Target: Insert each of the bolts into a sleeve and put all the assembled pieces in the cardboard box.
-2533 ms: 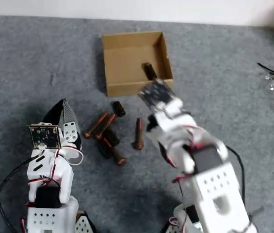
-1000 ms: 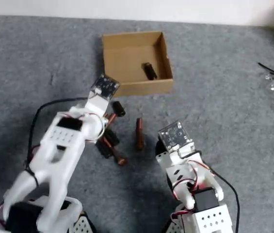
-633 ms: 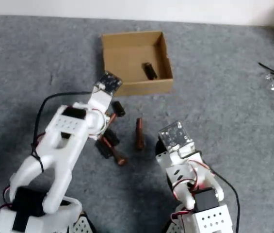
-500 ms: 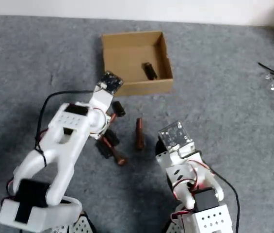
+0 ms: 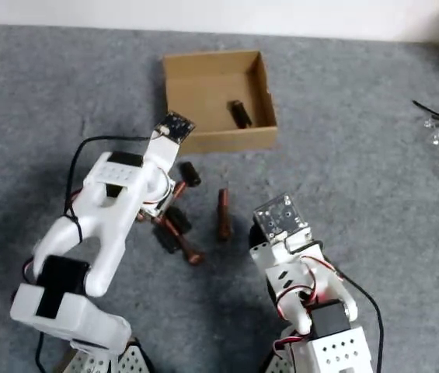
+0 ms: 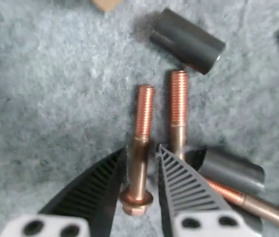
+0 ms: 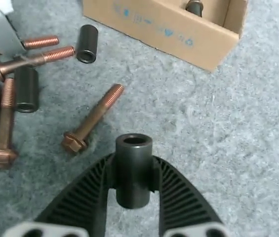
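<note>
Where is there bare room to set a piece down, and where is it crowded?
Bare carpet lies left and right of the cardboard box; most of its floor is free too. Crowded: the bolts and sleeves in front of it.

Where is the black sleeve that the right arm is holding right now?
In the right wrist view, the black cylindrical sleeve sits clamped between the jaws of the right gripper, near a lone copper bolt on the grey carpet.

We've got a black sleeve upright, clamped in the right gripper. One sleeved bolt lies inside the open cardboard box. Near the box, copper bolts and black sleeves lie flat, one bolt between the left gripper's parted fingers.
</note>
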Tool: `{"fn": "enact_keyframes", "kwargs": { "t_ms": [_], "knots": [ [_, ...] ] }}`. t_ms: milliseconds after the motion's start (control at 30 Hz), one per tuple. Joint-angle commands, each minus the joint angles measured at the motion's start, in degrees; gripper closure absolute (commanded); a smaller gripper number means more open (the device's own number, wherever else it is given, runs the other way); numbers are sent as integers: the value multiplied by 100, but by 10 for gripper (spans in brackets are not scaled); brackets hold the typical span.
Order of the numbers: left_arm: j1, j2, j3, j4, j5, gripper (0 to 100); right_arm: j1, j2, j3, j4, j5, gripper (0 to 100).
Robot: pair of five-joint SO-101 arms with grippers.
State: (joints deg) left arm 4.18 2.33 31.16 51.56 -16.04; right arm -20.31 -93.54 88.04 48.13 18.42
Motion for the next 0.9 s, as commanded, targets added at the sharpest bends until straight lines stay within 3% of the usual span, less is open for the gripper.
{"fn": "enact_keyframes", "kwargs": {
  "t_ms": [0, 200, 700, 867],
  "knots": [
    [-13, 145, -321, 26, 176, 895, 75, -66, -48, -207, -26, 994],
    [-31, 444, -655, 431, 396, 895, 75, -66, -48, -207, -26, 994],
    [-40, 787, -813, 440, 624, 899, 75, -66, -40, -207, -26, 994],
    [-40, 787, -822, 501, 624, 993, 75, -66, -40, -207, -26, 994]
  ]
}}
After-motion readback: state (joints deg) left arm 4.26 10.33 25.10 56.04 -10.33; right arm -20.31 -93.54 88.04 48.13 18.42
